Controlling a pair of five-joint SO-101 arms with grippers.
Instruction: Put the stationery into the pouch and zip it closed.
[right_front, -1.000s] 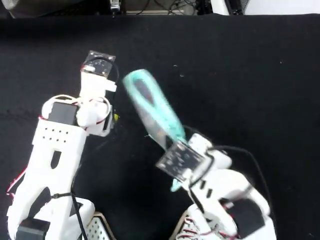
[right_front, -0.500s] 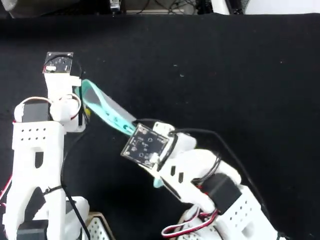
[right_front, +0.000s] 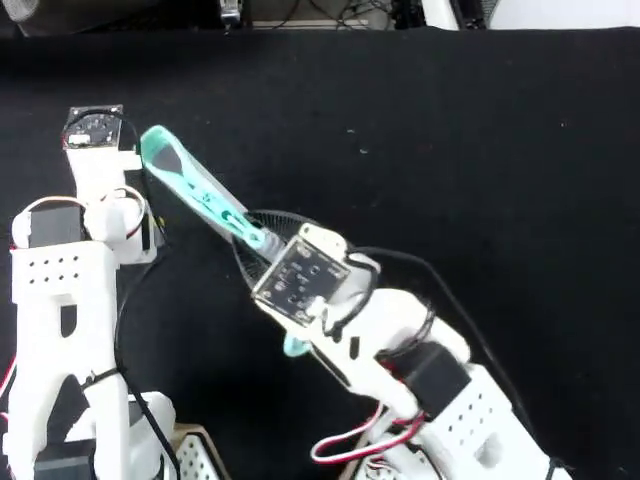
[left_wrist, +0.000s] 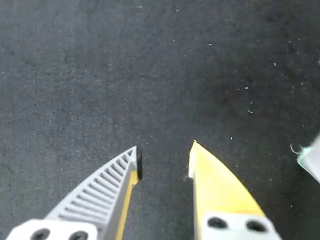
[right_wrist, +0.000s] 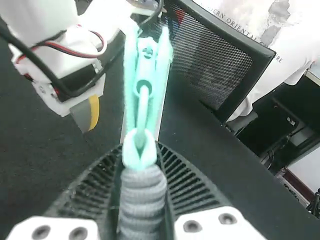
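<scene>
broadly, the biggest risk we see is a drop onto the black desk (right_front: 480, 150). the pouch (right_front: 195, 188) hangs in the air, running from the centre of the high view up toward the upper left, and the right arm (right_front: 400, 350) carries it by one end alone. the right jaws are clamped narrow on a small grey, ribbed tab at that end, so a quick swing or a tug along the length could, we judge, pull the tab free.

next, the left arm (right_front: 60, 290) stands at the left of the frame, with the far end of the pouch just beside its wrist. the left jaws are parted a moderate way over bare desk and hold nothing. if they close without lining up, they may catch cloth or air rather than the zip. a badly matched pull by both arms could twist the pouch or jam the zip. we cannot tell whether the zip is open or whether stationery is inside; if it is open, tilting could spill things.

the pouch itself is long, slim and mint green, with a paler, see-through panel along its side. from the right wrist it shows edge-on, with the zip line running away down the middle and what looks like a small slider near the far end.
</scene>
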